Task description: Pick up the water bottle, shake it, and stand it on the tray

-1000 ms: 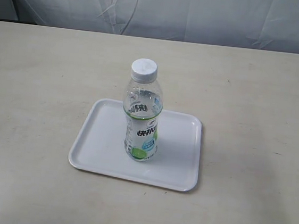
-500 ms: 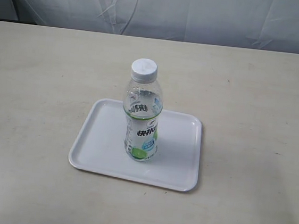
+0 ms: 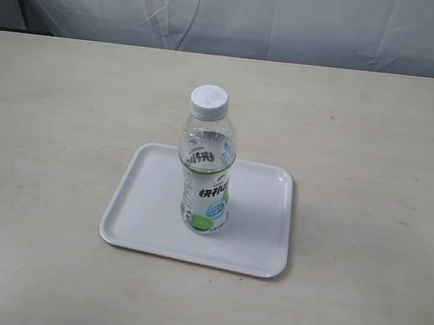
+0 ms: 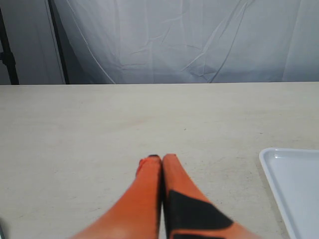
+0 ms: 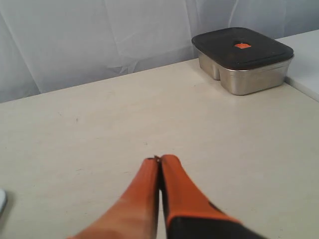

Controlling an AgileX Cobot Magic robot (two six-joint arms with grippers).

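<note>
Water bottle: 1, clear, white cap on, standing upright near the middle of the tray, with no arm touching it.
Tray: 1, white, flat on the beige worktop.
Left fingers: orange, pressed together, holding nothing, over bare worktop near the tray's edge.
Right fingers: orange, likewise closed and empty, over bare worktop.
Steel container: 1, dark lid, on the worktop well beyond the right fingers.
</note>
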